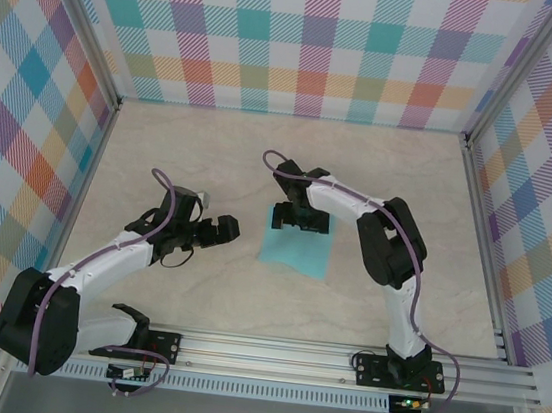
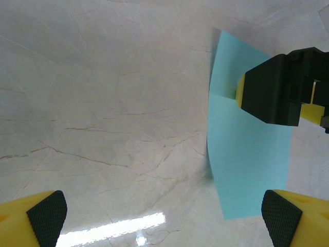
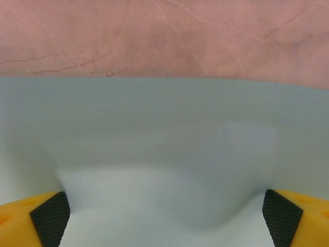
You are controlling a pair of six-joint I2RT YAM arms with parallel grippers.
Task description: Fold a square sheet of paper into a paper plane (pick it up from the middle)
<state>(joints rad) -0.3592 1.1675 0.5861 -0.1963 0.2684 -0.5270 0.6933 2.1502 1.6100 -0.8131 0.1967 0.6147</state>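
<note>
Top external: cyan sheet at frame centre, both claws open

The square sheet of paper (image 1: 296, 252) lies on the marbled table (image 1: 162, 152), just below the middle of the frame. In the left wrist view its left edge curls up off the surface. In the right wrist view it bulges slightly between the pads (image 3: 49, 218). It looks thin, light and limp: likely to slide under a push, to flop when lifted, and to crease wherever it is pinched. A hold at the middle, pinching a raised ridge rather than a flat edge, seems safest. The right gripper (image 1: 300, 220) sits over the sheet's upper edge, spread wide and holding nothing. The left gripper (image 1: 225, 228) hovers just left of the sheet, apart from it, likewise wide open and empty.
</note>
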